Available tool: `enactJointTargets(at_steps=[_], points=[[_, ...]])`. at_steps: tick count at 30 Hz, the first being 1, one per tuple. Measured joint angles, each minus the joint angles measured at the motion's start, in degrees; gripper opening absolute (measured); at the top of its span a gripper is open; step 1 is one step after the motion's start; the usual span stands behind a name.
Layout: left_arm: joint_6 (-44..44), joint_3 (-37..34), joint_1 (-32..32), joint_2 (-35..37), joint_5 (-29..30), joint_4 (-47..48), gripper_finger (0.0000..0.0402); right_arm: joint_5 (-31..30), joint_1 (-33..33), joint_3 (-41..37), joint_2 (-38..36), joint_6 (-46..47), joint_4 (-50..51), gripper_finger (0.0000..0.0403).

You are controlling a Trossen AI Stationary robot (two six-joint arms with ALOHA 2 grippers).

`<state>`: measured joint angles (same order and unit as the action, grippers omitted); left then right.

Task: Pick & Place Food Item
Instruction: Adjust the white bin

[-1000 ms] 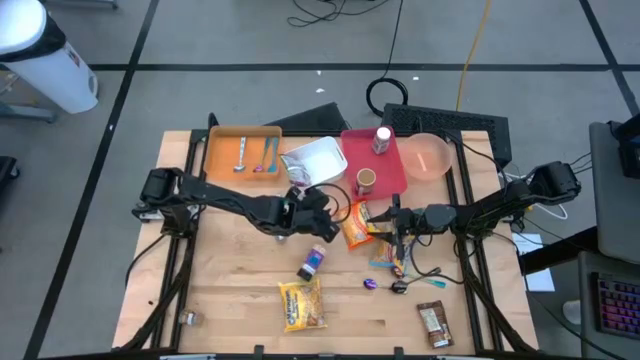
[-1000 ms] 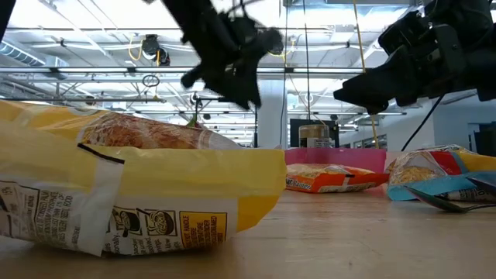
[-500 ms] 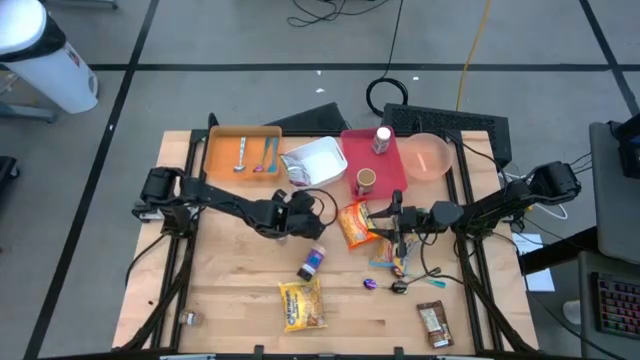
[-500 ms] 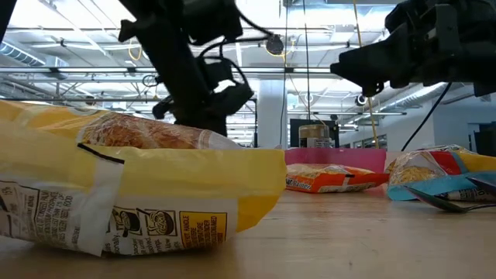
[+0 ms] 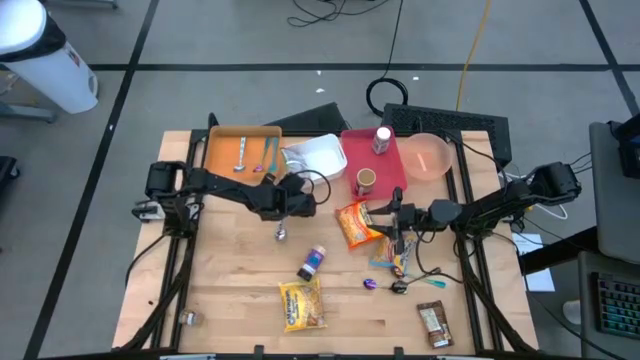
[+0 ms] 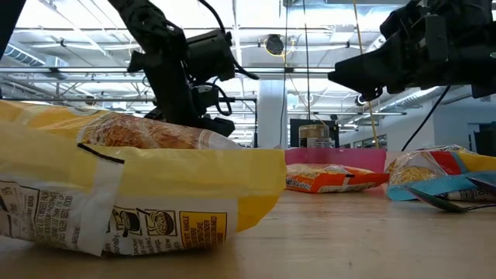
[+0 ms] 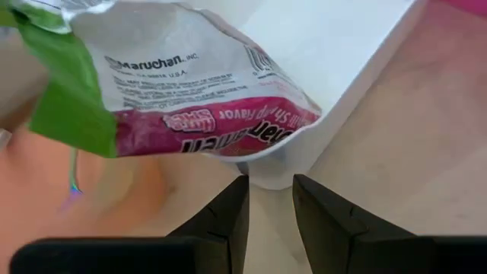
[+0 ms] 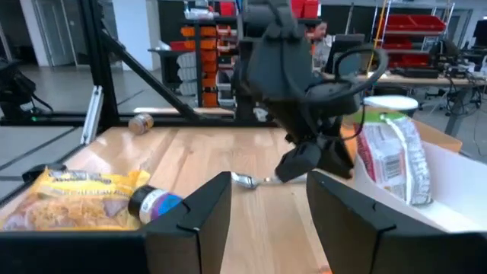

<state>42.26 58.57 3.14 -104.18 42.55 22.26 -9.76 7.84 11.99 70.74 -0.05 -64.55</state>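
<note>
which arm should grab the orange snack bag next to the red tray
Right, probably. The right gripper is open and hangs beside the orange snack bag. The left gripper sits over by the white container, next to the ramen packet, so it would have to cross the table.

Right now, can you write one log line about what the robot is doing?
left gripper: open, beside white tray | ramen packet: in tray | right gripper: open, over orange snack bag

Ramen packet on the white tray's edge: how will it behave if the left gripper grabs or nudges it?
The ramen packet looks crinkly and glossy, so probably light, floppy and somewhat slippery. It leans on the white tray rim, so a nudge from the left gripper may tip it.
</note>
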Motion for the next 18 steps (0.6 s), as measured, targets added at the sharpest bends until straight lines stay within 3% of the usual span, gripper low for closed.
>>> enactJointTargets(at_steps=[11,18], points=[[-3.15,0.0,5.27,0.0,0.95,0.11,0.0111,-0.94,0.0,0.0,0.0,-0.17,3.08,0.0164],[-6.02,0.0,4.13,0.83,-1.26,0.35,0.0111,-0.75,0.0,0.0,0.0,-0.18,3.7,0.0164]])
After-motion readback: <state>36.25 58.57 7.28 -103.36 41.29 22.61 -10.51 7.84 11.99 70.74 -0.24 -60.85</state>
